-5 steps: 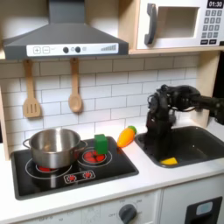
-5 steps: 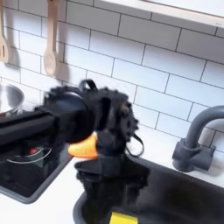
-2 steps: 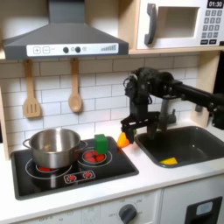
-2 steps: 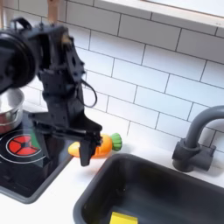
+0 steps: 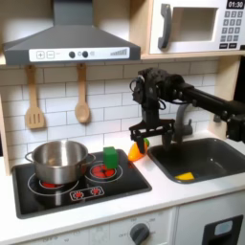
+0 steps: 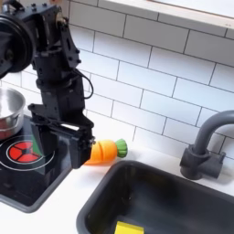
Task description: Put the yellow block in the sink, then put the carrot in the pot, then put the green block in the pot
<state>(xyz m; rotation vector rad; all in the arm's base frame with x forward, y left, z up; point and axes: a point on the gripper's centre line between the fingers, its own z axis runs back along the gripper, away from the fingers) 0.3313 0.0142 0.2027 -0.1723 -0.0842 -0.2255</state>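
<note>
My black gripper (image 5: 140,144) (image 6: 79,151) hangs open, fingers pointing down over the counter in front of the carrot (image 5: 135,151) (image 6: 106,151). The carrot lies on the counter between stove and sink, green tip toward the sink. Whether the fingers touch the carrot cannot be told. The yellow block (image 5: 185,176) (image 6: 128,228) lies on the floor of the dark grey sink (image 5: 218,153) (image 6: 174,196). The green block (image 5: 110,156) stands on the stove, just left of the carrot in the first exterior view. On the left burner sits the silver pot (image 5: 57,161) (image 6: 7,108), with nothing visible inside.
A black stovetop (image 5: 81,191) (image 6: 23,169) with red burners holds the pot. The dark faucet (image 6: 203,144) rises behind the sink. Two wooden utensils (image 5: 81,96) hang on the tiled wall under the range hood (image 5: 67,43). A microwave (image 5: 196,26) is up high.
The arm swung out of the sink area toward the first exterior view's left and rose, ending over the counter in front of the carrot. The yellow block stayed in the sink.
</note>
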